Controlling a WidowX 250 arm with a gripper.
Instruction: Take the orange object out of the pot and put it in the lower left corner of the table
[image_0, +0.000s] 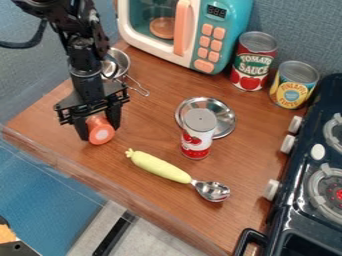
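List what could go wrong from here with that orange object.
The orange object sits between the gripper's fingers with its round end facing outward; if let go on its side, it might roll.

It is near the left part of the table's front edge, so a roll or a release too far out could send it over.

The yellow-handled spoon lies close by on the right of the picture and might get nudged if the arm swings that way.
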